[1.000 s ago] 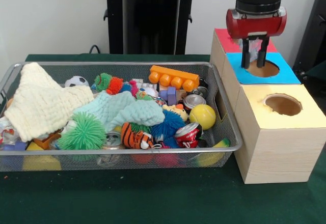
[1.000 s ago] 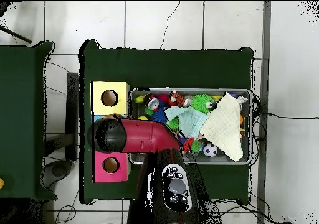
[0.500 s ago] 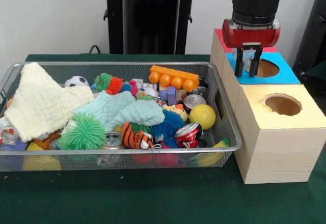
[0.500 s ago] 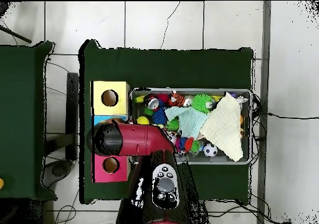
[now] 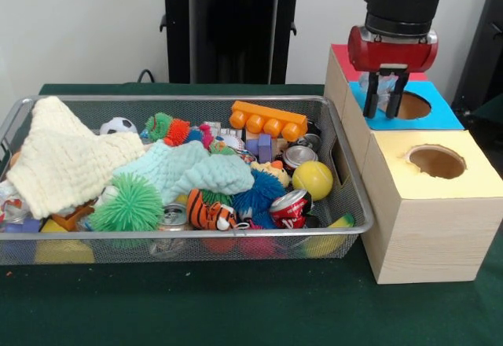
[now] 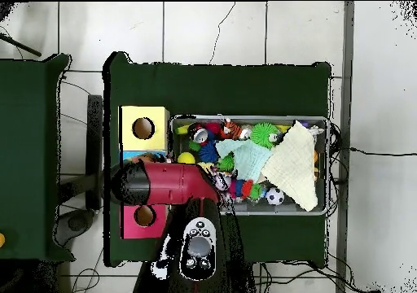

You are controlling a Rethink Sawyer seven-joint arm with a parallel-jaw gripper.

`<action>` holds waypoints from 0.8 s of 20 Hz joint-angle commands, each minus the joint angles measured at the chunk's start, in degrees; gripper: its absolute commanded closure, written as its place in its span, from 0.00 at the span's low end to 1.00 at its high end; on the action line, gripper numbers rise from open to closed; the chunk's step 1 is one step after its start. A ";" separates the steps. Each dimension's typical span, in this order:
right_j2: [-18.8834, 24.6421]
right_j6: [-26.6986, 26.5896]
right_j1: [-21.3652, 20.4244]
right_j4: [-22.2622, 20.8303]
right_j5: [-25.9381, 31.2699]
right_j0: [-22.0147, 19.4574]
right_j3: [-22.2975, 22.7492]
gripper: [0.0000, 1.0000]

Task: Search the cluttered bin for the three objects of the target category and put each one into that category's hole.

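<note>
End effector [image 5: 385, 98] above the blue box [image 5: 409, 105], fingers parted around a pale, indistinct object; hole just to the right; bin [image 5: 346, 174] alongside, holding remaining clutter.

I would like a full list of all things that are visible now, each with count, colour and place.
wire bin: one, silver, on the green table
cream cloth: one, at the bin's left end in the front view
mint cloth: one, middle of the bin
spiky ball: one, green, near the front wall
toy tiger: one, orange with stripes, near the front wall
yellow ball: one, right end of the bin
orange block: one, at the back wall
cans: several, scattered in the bin
soccer ball: one, black and white, at the back
wooden boxes: three in a row beside the bin, tops yellow, blue, red, each with a hole
pincer: one, fingers open, above the blue box's top
</note>
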 commanded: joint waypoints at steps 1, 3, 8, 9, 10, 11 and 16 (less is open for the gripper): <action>-2.14 14.21 1.48 2.65 5.45 1.00 -3.30 1.00; -2.44 13.95 0.30 3.00 6.90 1.30 -3.11 1.00; -3.36 13.78 -0.52 3.69 8.11 2.10 -2.99 1.00; -3.47 13.76 -0.20 3.79 8.23 2.17 -3.48 1.00; -3.48 13.70 -0.13 3.89 8.03 2.17 -3.37 1.00; -3.49 13.64 -0.06 4.00 7.82 2.16 -3.27 1.00; -3.43 13.73 -0.22 4.45 5.22 2.22 -1.10 1.00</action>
